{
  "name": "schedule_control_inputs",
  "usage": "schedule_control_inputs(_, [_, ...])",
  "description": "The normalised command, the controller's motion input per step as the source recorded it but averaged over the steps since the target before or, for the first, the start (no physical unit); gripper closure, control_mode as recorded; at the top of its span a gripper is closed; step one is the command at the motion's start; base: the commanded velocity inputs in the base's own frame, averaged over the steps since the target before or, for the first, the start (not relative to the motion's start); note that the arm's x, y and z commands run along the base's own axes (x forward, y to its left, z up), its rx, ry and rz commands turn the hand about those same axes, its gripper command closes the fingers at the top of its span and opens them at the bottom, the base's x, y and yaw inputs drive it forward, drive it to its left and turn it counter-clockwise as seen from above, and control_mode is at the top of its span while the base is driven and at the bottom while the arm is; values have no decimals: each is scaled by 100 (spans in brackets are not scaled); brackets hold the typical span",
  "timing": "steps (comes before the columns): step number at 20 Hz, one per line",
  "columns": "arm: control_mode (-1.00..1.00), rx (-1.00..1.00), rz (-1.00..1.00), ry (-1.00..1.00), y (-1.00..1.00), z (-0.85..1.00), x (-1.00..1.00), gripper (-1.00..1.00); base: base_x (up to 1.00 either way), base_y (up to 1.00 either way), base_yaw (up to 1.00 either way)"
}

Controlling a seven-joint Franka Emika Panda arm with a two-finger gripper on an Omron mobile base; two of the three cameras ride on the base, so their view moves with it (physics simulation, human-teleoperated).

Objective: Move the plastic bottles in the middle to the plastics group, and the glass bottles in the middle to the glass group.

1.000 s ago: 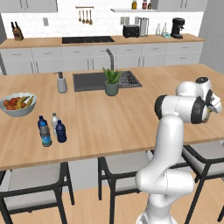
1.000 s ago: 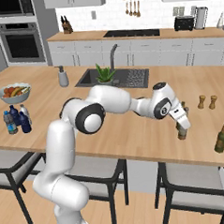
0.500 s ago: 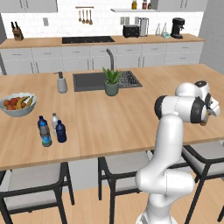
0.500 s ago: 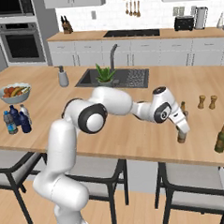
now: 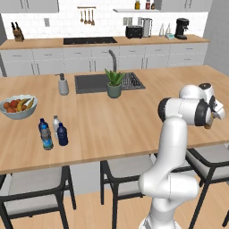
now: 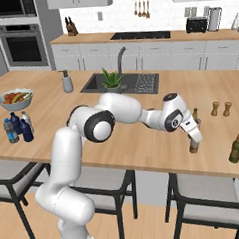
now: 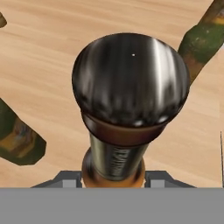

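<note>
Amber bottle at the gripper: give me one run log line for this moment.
gripper: shut on small amber-orange glass bottle | bottle: upright, near wooden counter front edge | nearby: slim dark green bottle, apart

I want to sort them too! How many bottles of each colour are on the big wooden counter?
Clear bottles: 2
Navy bottles: 2
Amber bottle: 1
Green bottles: 2
Total: 7

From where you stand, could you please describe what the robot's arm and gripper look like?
The arm is glossy white, built of rounded tubular segments, with dark grey to black rings and caps at the joints. It rises from a white base. The gripper is white with small dark fingertips. No cables are visible.
</note>
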Motion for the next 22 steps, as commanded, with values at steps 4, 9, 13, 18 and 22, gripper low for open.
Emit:
schedule_control_inputs(4, [-100,0,0,0,0,0,0,-100,0,0,0])
schedule_control_inputs(9, [-100,-2,0,0,0,6,-5,-100,0,0,0])
schedule_control_inputs(13, [-100,-4,0,0,0,8,-6,-100,0,0,0])
schedule_control_inputs(18, [-100,-4,0,0,2,17,-5,-100,0,0,0])
schedule_control_inputs(22, [-100,0,0,-1,0,61,-7,-100,0,0,0])
